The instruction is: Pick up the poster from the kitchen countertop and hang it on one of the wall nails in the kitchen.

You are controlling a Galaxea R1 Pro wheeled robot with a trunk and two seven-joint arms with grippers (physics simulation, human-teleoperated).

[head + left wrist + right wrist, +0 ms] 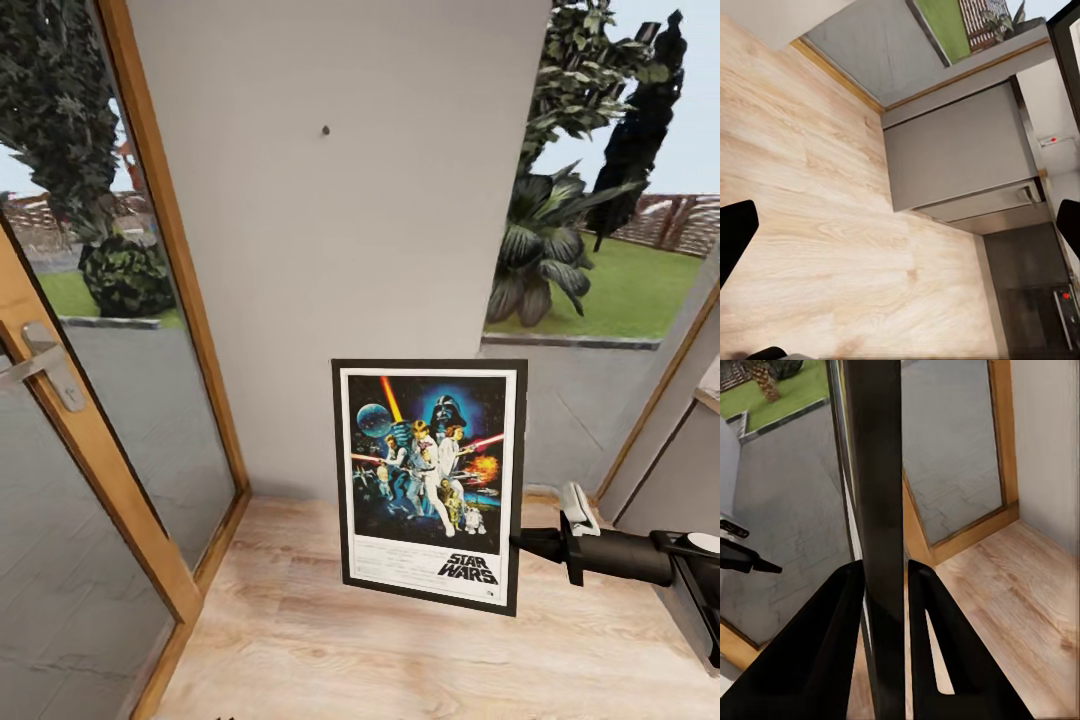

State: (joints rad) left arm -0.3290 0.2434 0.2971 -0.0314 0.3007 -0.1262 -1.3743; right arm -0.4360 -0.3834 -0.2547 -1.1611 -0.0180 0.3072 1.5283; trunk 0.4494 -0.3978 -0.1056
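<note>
Nearest to us, our right gripper (522, 543) reaches in from the right and pinches the poster (430, 480) by its right edge; in the right wrist view the two fingers (832, 645) clamp the thin black frame (877, 510) edge-on between them. We judge the side grip is chosen so the artwork faces us and the top of the frame stays free to meet the wall. The poster hangs upright above the wooden floor (400, 650), off the counter, low against the pale grey wall panel (330, 250). Our left gripper (900, 232) looks down at floor and cabinets with its dark fingertips far apart, holding nothing. Farther off and well above the poster's top edge sits the wall nail (325, 130), a small dark dot, so we reckon a lift remains
</note>
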